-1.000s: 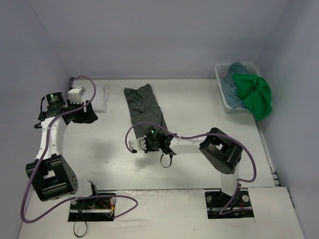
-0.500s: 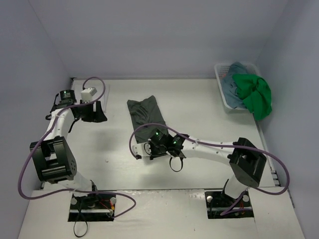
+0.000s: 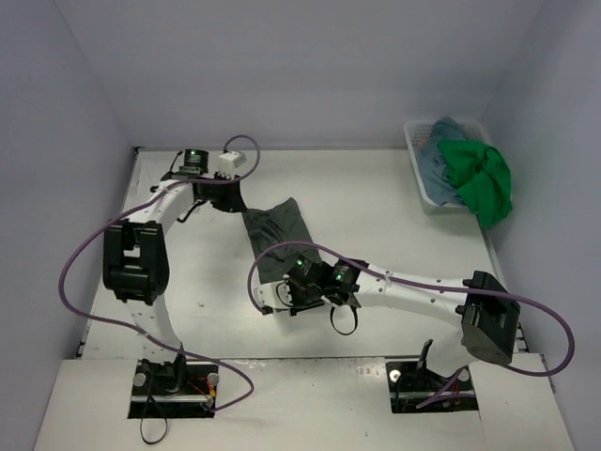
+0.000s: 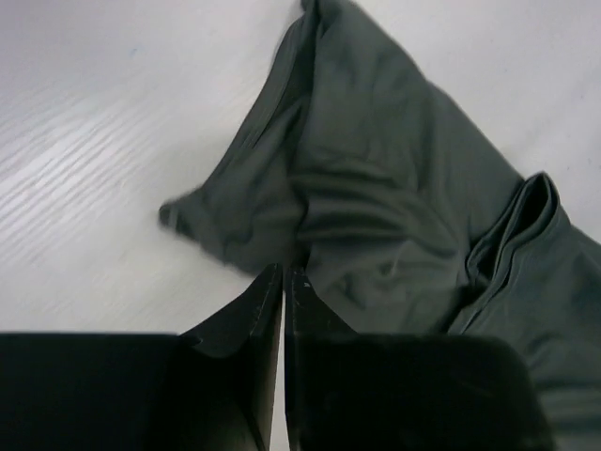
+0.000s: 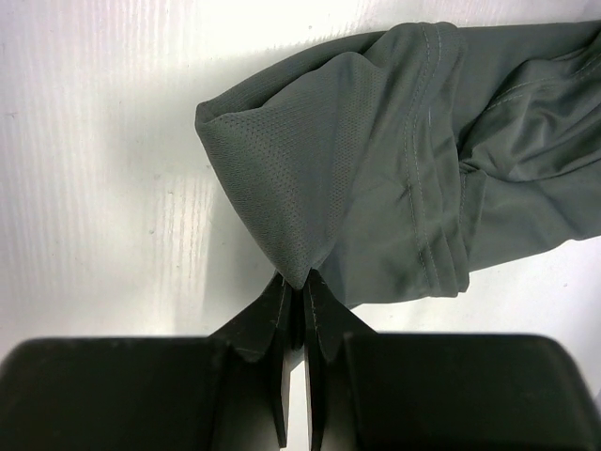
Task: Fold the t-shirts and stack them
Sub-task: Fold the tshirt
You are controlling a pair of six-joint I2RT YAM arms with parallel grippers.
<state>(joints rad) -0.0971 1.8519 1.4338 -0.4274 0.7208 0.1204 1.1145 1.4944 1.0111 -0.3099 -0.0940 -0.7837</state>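
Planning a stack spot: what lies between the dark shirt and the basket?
Bare table, from dark shirt to basket, shown in the top view.

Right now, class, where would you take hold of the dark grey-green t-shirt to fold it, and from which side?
Take the dark grey-green t-shirt by its end corners, where the flat cloth bunches into thin points. The right gripper is shut on the near corner, coming from the right; the left gripper is just over the far-left end, coming from the left.

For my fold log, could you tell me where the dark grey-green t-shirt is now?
In the top view the dark grey-green t-shirt lies left of centre, between the left gripper and right gripper.
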